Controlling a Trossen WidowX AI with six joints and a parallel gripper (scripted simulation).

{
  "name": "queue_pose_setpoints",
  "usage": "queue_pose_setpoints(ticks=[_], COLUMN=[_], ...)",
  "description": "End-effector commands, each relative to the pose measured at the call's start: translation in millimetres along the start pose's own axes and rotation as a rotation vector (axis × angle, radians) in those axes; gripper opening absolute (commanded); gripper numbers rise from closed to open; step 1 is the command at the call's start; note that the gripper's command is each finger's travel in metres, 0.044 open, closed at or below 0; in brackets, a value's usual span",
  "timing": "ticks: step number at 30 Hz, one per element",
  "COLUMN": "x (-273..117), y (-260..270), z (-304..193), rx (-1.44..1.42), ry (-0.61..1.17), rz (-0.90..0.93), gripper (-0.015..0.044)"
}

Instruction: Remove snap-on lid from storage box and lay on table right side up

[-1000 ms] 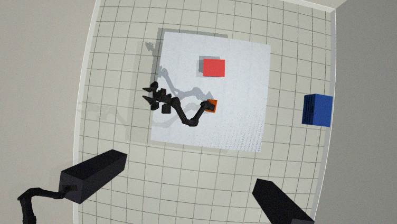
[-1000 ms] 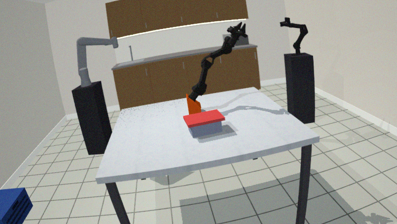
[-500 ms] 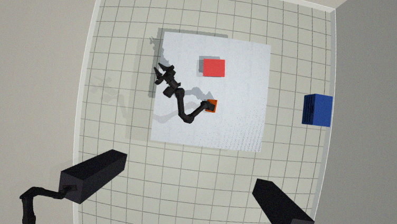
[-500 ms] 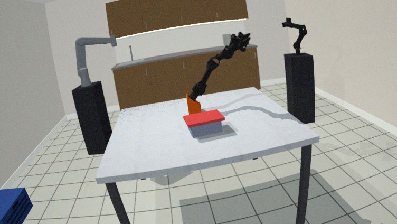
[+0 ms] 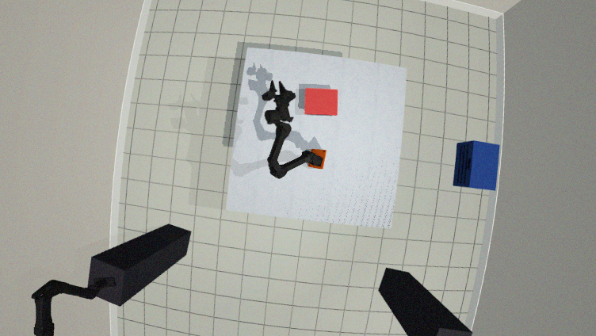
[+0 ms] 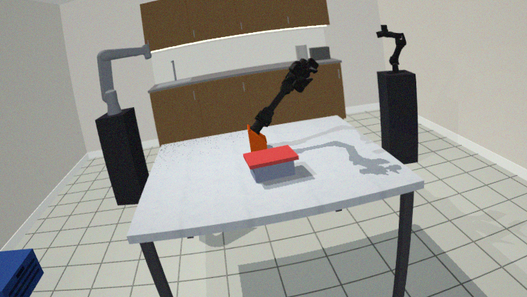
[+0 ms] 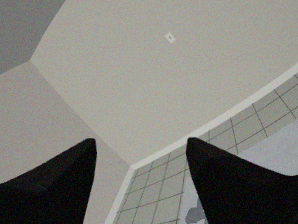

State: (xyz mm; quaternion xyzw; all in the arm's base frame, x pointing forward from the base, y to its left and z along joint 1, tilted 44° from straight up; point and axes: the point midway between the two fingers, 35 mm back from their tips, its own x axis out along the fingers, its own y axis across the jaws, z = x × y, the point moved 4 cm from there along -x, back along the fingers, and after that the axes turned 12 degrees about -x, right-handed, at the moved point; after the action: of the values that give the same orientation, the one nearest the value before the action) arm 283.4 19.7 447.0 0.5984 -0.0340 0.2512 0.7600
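Observation:
The red lid (image 5: 320,101) (image 6: 271,155) sits on top of the blue-grey storage box (image 6: 275,171), which stands on the table (image 5: 358,142) (image 6: 191,191). In the top view the lid hides the box. My gripper (image 5: 276,82) (image 7: 141,147) is open, with nothing between its fingers. It is raised high above the table; in the top view it appears to the left of the lid. Neither the lid nor the box shows in the wrist view.
The arm's orange base (image 5: 319,164) (image 6: 257,141) stands on the table close to the box. Dark pedestals (image 5: 142,258) (image 6: 398,114) with other arms stand away from the table. A blue cabinet (image 5: 483,166) (image 6: 16,271) stands on the floor.

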Motion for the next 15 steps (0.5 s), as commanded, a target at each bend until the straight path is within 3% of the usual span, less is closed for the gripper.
queue_pose_setpoints(ticks=[1, 8, 10, 15], x=[-2, -32, -36, -76], y=[-46, -150, -160, -221], z=[1, 3, 3, -4], rx=[0.028, 0.177, 0.198, 0.379], ry=[0.043, 0.135, 0.143, 0.196], rz=[-0.130, -0.430, -0.456, -0.630], gripper=[0.0235, 0.0235, 0.0235, 0.0235])
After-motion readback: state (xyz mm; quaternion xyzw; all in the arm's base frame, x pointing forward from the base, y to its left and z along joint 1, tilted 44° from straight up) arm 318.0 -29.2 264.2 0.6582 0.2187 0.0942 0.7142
